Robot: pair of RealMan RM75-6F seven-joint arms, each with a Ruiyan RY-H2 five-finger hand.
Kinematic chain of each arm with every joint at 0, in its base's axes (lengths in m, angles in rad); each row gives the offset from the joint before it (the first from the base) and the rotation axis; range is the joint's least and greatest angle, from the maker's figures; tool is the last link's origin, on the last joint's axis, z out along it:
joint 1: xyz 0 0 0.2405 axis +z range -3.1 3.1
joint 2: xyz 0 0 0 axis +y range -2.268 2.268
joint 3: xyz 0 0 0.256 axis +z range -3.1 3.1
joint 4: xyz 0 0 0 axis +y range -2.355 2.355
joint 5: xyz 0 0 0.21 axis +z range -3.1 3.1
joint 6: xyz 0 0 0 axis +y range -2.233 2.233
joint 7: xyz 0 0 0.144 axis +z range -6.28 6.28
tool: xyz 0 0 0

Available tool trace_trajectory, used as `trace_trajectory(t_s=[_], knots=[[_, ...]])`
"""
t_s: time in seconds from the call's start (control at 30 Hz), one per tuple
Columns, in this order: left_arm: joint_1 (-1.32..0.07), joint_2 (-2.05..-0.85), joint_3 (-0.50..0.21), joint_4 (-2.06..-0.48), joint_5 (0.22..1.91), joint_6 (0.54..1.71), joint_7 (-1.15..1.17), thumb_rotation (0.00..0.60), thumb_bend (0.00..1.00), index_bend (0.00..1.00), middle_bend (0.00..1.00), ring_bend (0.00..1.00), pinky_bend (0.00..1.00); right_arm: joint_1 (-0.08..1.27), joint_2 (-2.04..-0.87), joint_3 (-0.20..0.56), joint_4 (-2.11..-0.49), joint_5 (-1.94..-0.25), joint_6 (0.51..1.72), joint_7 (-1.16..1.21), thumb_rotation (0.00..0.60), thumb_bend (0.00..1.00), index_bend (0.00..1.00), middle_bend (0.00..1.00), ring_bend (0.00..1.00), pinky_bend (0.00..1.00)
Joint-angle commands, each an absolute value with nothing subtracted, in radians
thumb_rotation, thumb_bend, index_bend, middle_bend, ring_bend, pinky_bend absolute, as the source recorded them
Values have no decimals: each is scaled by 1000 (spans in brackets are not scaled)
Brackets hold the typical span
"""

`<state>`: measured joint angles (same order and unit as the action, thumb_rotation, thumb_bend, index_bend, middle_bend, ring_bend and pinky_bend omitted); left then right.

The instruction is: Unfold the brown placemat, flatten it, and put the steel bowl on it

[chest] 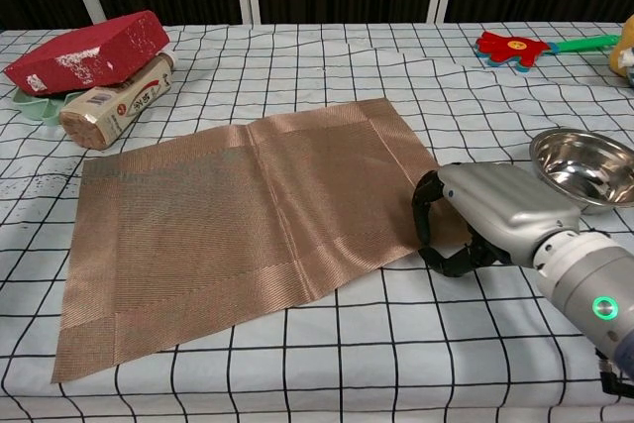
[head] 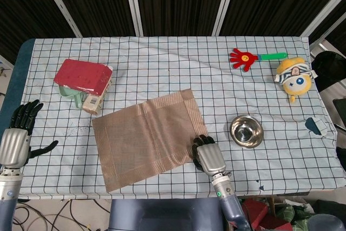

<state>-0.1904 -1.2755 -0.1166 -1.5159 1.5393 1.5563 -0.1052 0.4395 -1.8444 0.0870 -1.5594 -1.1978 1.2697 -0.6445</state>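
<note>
The brown placemat (head: 146, 136) lies unfolded on the checked cloth at the middle front, with a faint crease down its centre (chest: 238, 215). My right hand (head: 208, 156) sits at its near right corner, fingers curled down over the mat's edge and pinching it (chest: 495, 210). The steel bowl (head: 246, 131) stands upright and empty on the cloth just right of that hand, off the mat (chest: 584, 165). At the table's left edge my left hand (head: 16, 139) hovers with fingers spread and nothing in it; the chest view does not show it.
A red box (head: 82, 74) rests on a green dish and a labelled packet (chest: 114, 101) at the back left. A red hand-shaped clapper (head: 246, 58) and a yellow plush toy (head: 293, 77) lie at the back right. The table's front edge is close below the mat.
</note>
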Motion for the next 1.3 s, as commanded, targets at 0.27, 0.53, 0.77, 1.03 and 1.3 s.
trace_trajectory(t_s=[0.27,0.53,0.77,1.03,1.3], knots=[[-191,-1276,-113,-1516,1543,1556,-105,600,0,72,26,18,29,412,-1823,88,-1606,-1165,1307,-695,600,522,705,284,152,210],[-190,-1275,-110,-1516,1549,1557,-104,600,0,72,26,18,29,385,-1806,70,-1640,-1173,1335,-691,600,526,711,287,152,210],[-190,-1274,-108,-1515,1554,1559,-108,600,0,72,26,18,29,370,-1816,51,-1659,-1171,1344,-702,600,527,713,288,152,210],[-188,-1272,-109,-1515,1553,1563,-114,600,0,72,25,18,29,382,-1877,84,-1644,-1144,1336,-727,600,530,714,289,152,210],[-187,-1269,-112,-1515,1549,1565,-122,600,0,72,25,18,28,391,-1955,152,-1625,-1052,1344,-768,600,530,723,294,152,210]])
